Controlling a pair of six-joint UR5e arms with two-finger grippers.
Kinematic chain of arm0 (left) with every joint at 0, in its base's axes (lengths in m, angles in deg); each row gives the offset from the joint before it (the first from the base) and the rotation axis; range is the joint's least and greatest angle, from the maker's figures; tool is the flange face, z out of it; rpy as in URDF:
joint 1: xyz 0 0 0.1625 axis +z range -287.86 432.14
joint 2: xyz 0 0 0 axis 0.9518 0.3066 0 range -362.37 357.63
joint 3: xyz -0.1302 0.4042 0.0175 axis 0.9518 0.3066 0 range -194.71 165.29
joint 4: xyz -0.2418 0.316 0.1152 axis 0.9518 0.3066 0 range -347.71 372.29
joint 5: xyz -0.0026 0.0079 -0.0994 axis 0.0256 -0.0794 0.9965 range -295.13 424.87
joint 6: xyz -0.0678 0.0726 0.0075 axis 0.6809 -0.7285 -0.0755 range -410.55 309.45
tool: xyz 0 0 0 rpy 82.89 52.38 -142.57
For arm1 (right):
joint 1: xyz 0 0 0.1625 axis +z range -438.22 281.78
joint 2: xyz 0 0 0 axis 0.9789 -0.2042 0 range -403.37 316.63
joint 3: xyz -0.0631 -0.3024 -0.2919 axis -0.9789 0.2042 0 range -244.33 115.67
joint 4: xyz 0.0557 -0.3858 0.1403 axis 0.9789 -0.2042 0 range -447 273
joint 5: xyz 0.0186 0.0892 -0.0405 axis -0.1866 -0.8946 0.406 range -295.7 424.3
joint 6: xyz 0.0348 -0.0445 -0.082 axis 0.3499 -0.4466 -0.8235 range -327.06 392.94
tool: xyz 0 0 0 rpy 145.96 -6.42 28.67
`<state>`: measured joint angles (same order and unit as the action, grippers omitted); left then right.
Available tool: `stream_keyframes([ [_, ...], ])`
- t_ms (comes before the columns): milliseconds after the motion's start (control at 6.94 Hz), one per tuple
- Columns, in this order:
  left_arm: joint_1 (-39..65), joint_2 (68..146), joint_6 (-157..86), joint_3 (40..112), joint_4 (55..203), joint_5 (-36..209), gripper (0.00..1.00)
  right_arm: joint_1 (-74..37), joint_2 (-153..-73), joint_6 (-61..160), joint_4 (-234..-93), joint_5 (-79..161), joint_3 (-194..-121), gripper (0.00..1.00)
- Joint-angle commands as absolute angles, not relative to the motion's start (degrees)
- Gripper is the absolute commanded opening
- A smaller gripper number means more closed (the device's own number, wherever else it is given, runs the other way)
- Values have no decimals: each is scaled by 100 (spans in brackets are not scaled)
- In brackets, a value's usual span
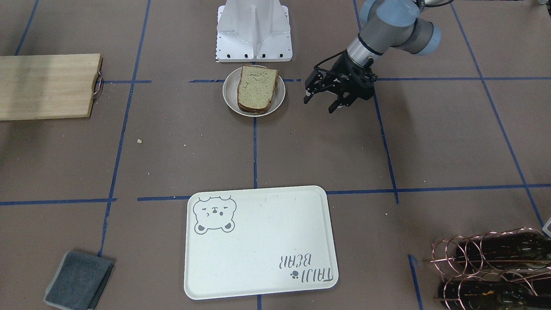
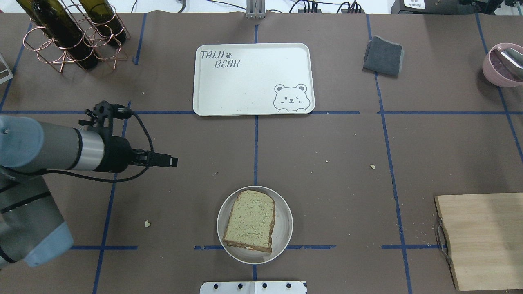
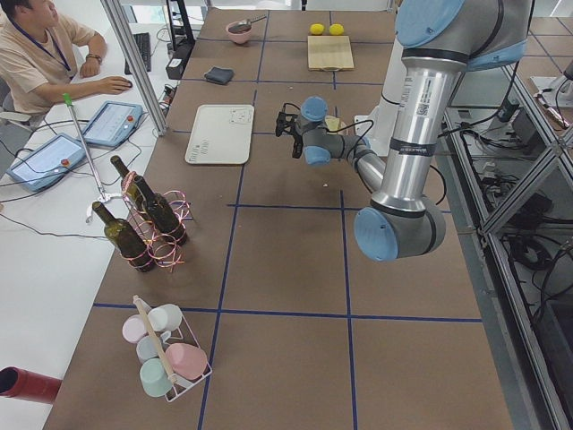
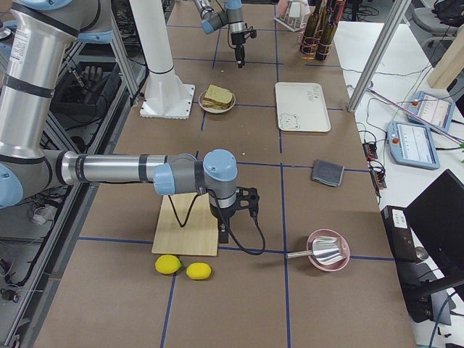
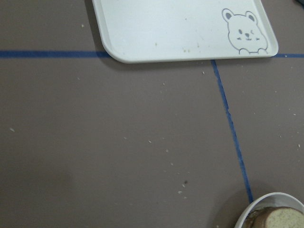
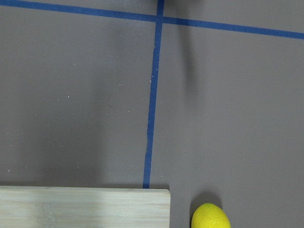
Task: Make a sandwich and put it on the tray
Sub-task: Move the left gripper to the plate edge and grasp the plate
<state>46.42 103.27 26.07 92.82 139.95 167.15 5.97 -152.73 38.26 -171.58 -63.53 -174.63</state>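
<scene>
The sandwich (image 2: pixel 250 220), speckled tan bread with a brown crust, lies in a small round off-white bowl (image 2: pixel 286 226) near the robot's base; the top slice hides the filling. It also shows in the front view (image 1: pixel 257 88) and at the left wrist view's bottom edge (image 5: pixel 280 219). The cream-white tray (image 2: pixel 253 77) with the bear drawing lies empty farther out. My left gripper (image 1: pixel 319 106) is open and empty, hovering above the table, apart from the bowl on the robot's left side. My right gripper (image 4: pixel 223 233) shows only in the exterior right view, at the cutting board's edge; it is open.
A wooden cutting board (image 2: pixel 482 241) lies at the robot's right, with two lemons (image 4: pixel 181 267) beyond it. A grey cloth (image 2: pixel 383 55), a pink bowl (image 2: pixel 500 63) and a wire rack with wine bottles (image 2: pixel 69 32) stand along the far side.
</scene>
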Motion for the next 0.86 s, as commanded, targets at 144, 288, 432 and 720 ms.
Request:
stream_keyframes([
  [144, 5342, 10591, 3241, 9190, 13719, 16049, 46, 607, -15306, 3822, -17129, -6332, -17410, 100],
  [288, 5429, 10600, 3241, 9138, 13719, 16049, 46, 607, -15306, 3822, -17120, -6323, -17384, 100],
  [432, 5500, 10748, 3250, 8998, 13719, 16040, 46, 607, -15297, 3822, -17103, -6323, -17314, 100],
  [720, 5641, 10846, 3302, 8847, 13727, 16032, 46, 607, -15297, 3822, -17103, -6315, -17296, 100],
])
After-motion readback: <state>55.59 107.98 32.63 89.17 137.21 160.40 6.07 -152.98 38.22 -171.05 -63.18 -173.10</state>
